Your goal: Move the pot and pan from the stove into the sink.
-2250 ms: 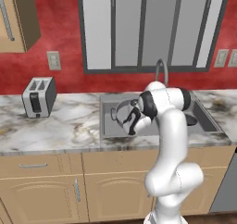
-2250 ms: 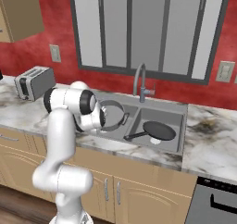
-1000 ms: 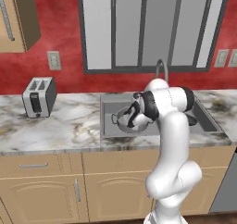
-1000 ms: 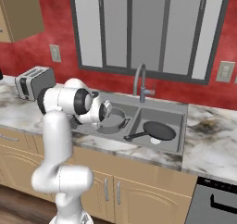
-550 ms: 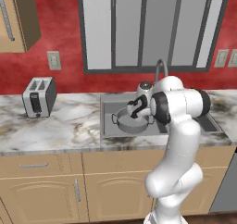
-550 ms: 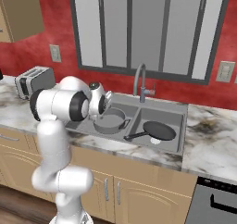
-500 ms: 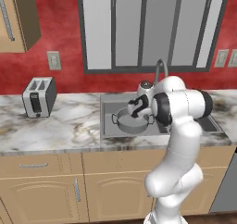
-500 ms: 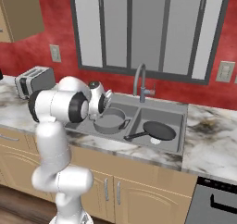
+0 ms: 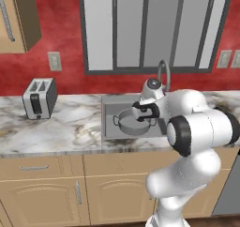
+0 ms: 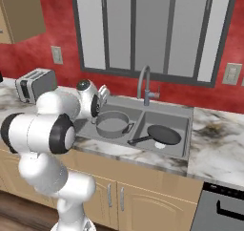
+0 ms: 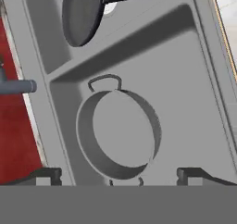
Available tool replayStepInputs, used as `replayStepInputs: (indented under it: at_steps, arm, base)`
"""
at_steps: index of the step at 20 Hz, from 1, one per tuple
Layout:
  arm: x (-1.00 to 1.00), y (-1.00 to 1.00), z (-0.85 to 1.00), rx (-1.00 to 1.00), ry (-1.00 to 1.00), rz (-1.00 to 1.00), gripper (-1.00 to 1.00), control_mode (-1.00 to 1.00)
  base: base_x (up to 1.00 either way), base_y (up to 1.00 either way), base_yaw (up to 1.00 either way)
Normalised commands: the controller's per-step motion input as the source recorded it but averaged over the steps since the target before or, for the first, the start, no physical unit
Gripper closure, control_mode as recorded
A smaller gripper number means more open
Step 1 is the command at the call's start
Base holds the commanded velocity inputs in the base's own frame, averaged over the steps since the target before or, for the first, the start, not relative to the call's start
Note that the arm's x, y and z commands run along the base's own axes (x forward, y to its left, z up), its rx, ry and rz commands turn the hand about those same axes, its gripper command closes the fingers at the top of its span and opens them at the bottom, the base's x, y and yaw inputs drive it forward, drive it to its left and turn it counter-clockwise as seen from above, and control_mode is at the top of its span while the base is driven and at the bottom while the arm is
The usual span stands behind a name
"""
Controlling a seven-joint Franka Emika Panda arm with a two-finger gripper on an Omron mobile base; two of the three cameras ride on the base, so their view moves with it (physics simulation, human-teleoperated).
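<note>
One pot (image 10: 113,124) sits in the left basin of the sink (image 10: 183,153), one pan (image 10: 163,135) in the right. One toaster (image 9: 39,98) stands well apart. The gripper (image 11: 119,174) above holds nothing, jaws wide apart.

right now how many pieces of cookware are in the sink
2. The pot sits in the sink's left basin, upright and empty. The pan lies in the right basin, its handle pointing toward the divider. Nothing else shows in either basin.

Pot (image 10: 113,124) in left sink (image 10: 183,151) basin, pan (image 10: 163,135) in right basin.
</note>
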Motion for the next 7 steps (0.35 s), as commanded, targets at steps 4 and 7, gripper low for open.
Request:
replayStepInputs:
  at_steps: [4, 7]
  arm:
    - [-0.90, 0.56, 0.29, 0.00, -0.27, 0.00, -1.00, -1.00]
    - [-0.80, 0.53, 0.15, 0.00, -0.35, 0.00, -1.00, -1.00]
  base:
    - [0.00, 0.00, 0.00]
    - [0.00, 0.00, 0.00]
